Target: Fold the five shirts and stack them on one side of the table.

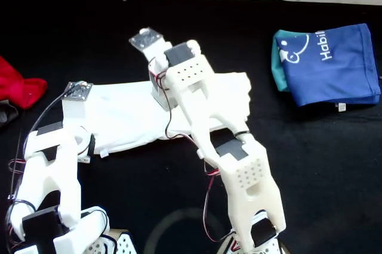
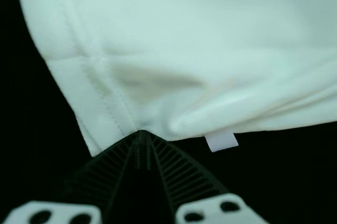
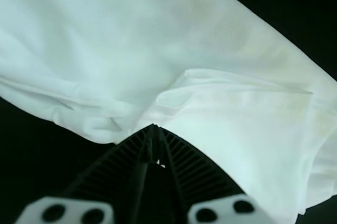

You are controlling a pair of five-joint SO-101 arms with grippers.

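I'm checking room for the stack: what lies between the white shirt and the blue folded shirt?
A strip of bare black table, seen in the high view, separates the white shirt from the blue folded shirt; nothing lies on it.

You've got the spread shirt [image 1: 131, 117] at the centre of the bench [image 1: 310, 164]; folded stack [image 1: 328, 63] far right, behind it; bunched shirt [image 1: 21, 87] at the left edge. Left claw [image 2: 142, 133] at the spread shirt's left end, right claw [image 3: 154, 126] apparently over its middle, toward the front edge.

Left arm [image 1: 57, 170]: white blocky shells, black motors.
Right arm [image 1: 248, 173]: white shells, grids of small holes.
Cables [image 1: 207, 200]: thin red and black wires.
Left pincer [image 2: 141, 135], right pincer [image 3: 154, 128]: black ribbed fingers, white holed mounts.
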